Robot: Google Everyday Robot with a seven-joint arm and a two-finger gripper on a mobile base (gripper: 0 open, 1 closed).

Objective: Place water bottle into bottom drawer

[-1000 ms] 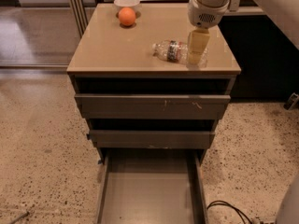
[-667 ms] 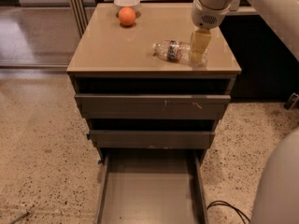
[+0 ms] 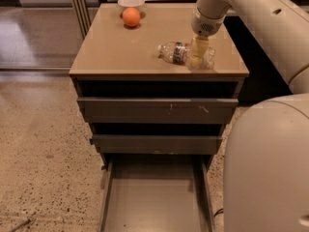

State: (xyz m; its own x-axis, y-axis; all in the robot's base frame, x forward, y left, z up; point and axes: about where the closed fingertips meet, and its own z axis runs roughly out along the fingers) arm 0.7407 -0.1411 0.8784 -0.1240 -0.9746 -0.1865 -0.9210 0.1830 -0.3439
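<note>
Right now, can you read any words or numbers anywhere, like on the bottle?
No text here can be read.
Water bottle label: a dark band with red, lettering too blurred to read.
Gripper, down at the bottle on the cabinet top: no markings seen.
Upper drawer front: only scratches, no letters.

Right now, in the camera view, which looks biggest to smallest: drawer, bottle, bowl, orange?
Largest first: bottom drawer (nearest the camera, so flattered); bottle; bowl; orange. Bowl and orange look close. The gripper is down over the bottle.
</note>
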